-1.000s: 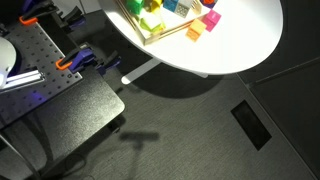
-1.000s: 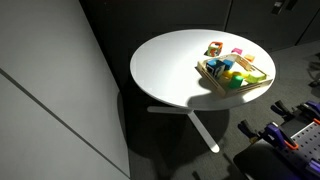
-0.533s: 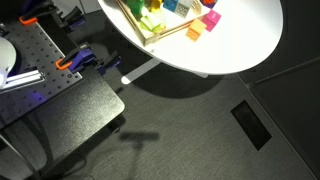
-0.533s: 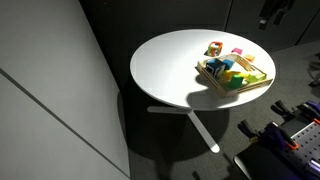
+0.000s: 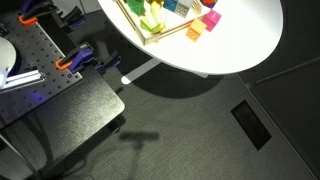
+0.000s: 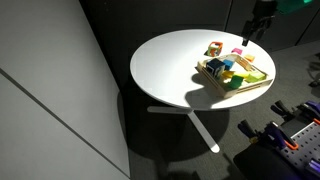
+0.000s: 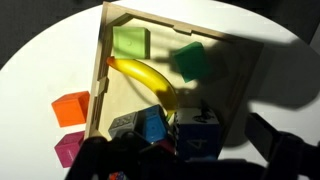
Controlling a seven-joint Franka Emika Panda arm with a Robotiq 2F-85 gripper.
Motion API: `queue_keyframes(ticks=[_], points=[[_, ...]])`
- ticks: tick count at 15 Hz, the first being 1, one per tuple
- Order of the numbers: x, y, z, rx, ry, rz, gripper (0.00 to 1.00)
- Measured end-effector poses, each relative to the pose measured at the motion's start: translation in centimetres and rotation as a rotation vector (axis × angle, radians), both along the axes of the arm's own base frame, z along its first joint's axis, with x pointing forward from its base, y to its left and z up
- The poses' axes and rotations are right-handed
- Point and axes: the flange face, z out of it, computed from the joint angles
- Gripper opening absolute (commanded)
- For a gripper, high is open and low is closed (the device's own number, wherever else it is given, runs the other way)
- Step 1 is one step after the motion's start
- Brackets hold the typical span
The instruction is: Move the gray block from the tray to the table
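The tray (image 7: 103, 70), light-wood rimmed, fills the wrist view and lies on the round white table (image 7: 45, 70). It holds two green blocks, a yellow banana (image 7: 150, 82), blue blocks (image 7: 198, 135) and a small gray block (image 7: 122, 124) near its rim. My gripper (image 7: 185, 162) is open and empty above the blue blocks, with the gray block just to the left. The dark fingers (image 7: 275, 140) stand wide apart. In an exterior view the gripper (image 6: 258, 18) hovers high over the table's far edge, behind the tray (image 6: 215, 85).
An orange block (image 7: 72, 107) and a pink block (image 7: 68, 148) lie on the table outside the tray. A gray perforated plate (image 5: 30, 55) and a black square surface (image 5: 70, 110) stand beside the table (image 5: 230, 45). The table's pedestal foot (image 6: 200, 130) rests on dark floor.
In an exterior view the gripper has come in from the upper right corner, moving left and down toward the tray. The blocks and tray have not moved.
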Motion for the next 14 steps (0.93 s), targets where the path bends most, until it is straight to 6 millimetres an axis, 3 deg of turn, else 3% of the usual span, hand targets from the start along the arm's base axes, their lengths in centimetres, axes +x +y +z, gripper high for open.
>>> queue_keyframes(ticks=[8,14], points=[[2.3,1.4,-5.8,-0.009,-0.059,0.013,1.00],[2.5,1.4,-5.8,-0.010,-0.063,0.013,1.00]])
